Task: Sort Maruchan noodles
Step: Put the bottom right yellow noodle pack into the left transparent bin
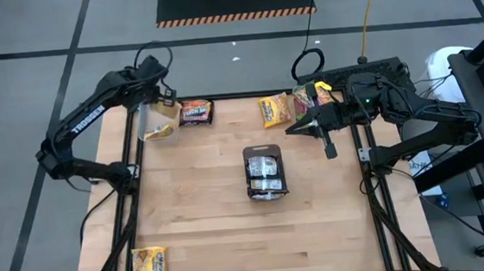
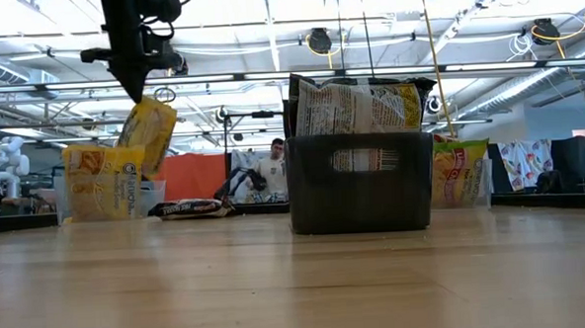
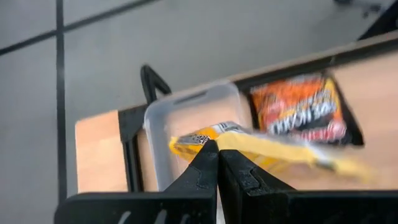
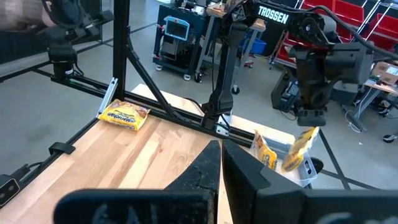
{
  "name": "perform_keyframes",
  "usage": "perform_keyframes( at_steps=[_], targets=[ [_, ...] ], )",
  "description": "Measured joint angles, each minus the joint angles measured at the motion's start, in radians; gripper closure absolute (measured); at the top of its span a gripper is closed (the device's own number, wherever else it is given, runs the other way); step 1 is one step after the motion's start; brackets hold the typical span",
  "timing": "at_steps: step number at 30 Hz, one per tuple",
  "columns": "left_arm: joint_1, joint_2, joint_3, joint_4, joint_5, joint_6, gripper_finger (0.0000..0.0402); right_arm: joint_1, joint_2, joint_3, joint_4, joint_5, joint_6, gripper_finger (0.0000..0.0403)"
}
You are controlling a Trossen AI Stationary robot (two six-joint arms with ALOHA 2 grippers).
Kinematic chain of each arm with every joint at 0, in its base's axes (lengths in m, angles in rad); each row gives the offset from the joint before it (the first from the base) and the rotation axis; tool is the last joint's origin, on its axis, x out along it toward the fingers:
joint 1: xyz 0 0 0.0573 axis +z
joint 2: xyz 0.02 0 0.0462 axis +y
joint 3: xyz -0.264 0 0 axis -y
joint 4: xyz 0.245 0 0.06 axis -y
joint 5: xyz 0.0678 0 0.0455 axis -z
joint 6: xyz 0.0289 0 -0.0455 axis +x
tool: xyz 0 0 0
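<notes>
My left gripper (image 1: 166, 98) is shut on a yellow noodle packet (image 2: 149, 131) above a clear tub (image 1: 158, 126) at the table's far left corner. Another yellow packet (image 2: 99, 182) stands in that tub. A dark brown packet (image 1: 195, 113) lies flat beside the tub. A dark tray (image 1: 266, 185) at mid-table holds upright packets (image 2: 359, 107). At the far right a yellow packet (image 1: 275, 109) lies flat and a green-edged one (image 2: 459, 172) stands. One more yellow packet (image 1: 149, 268) lies at the near left corner. My right gripper (image 1: 290, 131) hovers shut and holds nothing. My left gripper pinches one end of the yellow packet (image 3: 198, 140) between its two fingers. The fingers slant down from above. The packet hangs tilted below them (image 4: 298, 146), clear of the table, with its lower end over the tub's opening.
Black frame rails (image 1: 131, 205) run along the table's left and right edges. Bare wood (image 1: 196, 217) lies around the tray. A person (image 2: 270, 175) sits far off in the room behind the table.
</notes>
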Motion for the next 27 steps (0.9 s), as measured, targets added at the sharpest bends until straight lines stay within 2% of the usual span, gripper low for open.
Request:
perform_keyframes(
  at_steps=[8,23,27],
  targets=[
    [0.0,0.0,0.0,-0.154,0.006,-0.002,0.0402,0.0,0.0,0.0,0.0,0.0,-0.036,0.039],
    [0.0,0.0,0.0,-0.143,0.026,0.02,0.0402,0.0,0.0,0.0,0.0,0.0,-0.056,0.039],
    [-0.001,-0.001,-0.034,-0.139,0.036,0.014,0.0402,0.0,0.0,0.0,0.0,0.0,-0.056,0.039]
  ],
)
